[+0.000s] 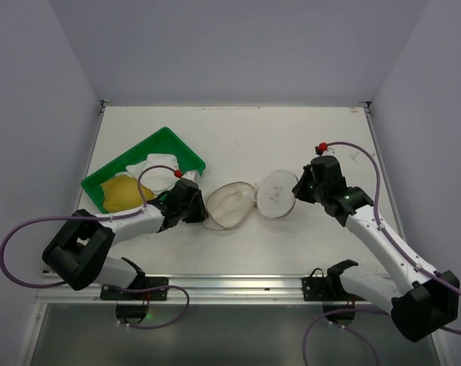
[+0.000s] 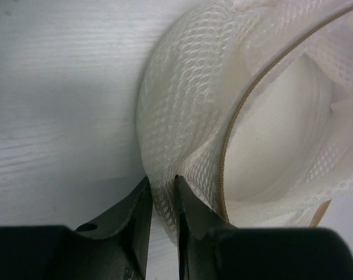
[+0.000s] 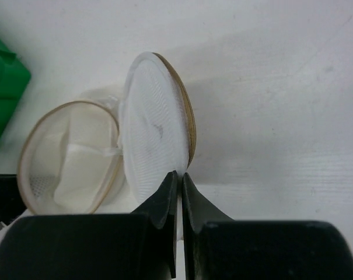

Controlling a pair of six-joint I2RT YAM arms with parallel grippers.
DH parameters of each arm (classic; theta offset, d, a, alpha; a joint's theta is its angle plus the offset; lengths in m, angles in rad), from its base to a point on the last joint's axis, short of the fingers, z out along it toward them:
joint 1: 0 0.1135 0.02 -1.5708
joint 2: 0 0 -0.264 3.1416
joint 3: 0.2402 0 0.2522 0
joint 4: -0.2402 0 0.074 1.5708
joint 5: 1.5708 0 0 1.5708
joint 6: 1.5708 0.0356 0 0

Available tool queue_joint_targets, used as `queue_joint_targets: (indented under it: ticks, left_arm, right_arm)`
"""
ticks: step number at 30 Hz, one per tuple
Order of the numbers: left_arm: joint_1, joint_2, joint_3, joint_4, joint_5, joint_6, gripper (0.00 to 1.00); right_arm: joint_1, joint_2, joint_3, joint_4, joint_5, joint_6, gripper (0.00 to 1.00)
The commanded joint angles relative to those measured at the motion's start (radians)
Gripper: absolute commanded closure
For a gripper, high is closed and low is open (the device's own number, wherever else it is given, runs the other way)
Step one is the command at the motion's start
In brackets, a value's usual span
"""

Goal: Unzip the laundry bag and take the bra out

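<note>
On the white table (image 1: 238,130), toward its left side, a green rectangular plastic tray (image 1: 186,151) is noted. At mid-table the round off-white mesh laundry bag (image 1: 274,195) is found unzipped and spread in two halves, with a smooth white rounded piece (image 2: 281,134) seen inside the left half. That half's mesh wall is pinched by the left gripper (image 2: 162,188). The tilted right half's rim is clamped by the right gripper (image 3: 180,178).

Laundry bag (image 1: 274,200) off-white honeycomb mesh (tan zip edge (image 3: 191,128)); tray (image 1: 125,158) green; table (image 1: 238,137) white.

table (image 1: 238,130) with laundry bag (image 1: 234,204), green tray (image 1: 184,146)
</note>
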Motion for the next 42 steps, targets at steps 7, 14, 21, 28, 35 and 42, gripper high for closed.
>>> queue_joint_targets:
  ticks: [7,14,21,28,35,42]
  left_arm:
    - [-0.149,0.091,0.127,0.068,-0.010,-0.091,0.86]
    - [-0.220,0.135,0.142,0.147,-0.013,-0.114,0.89]
    - [-0.220,0.160,0.067,0.268,-0.016,-0.130,0.91]
    - [-0.220,0.175,-0.009,0.392,0.026,-0.187,0.91]
    - [-0.228,0.174,-0.049,0.412,0.057,-0.223,0.91]
    - [-0.232,0.164,-0.088,0.414,0.048,-0.266,0.87]
  right_arm:
    - [0.184,-0.026,0.183,-0.101,0.063,-0.229,1.00]
    - [0.324,0.145,0.242,-0.076,-0.024,-0.247,1.00]
    - [0.416,0.343,0.245,0.067,-0.233,-0.233,1.00]
    - [0.430,0.455,0.237,0.190,-0.336,-0.180,1.00]
    - [0.428,0.492,0.196,0.316,-0.255,-0.076,1.00]
    - [0.410,0.572,0.200,0.307,-0.161,0.004,0.90]
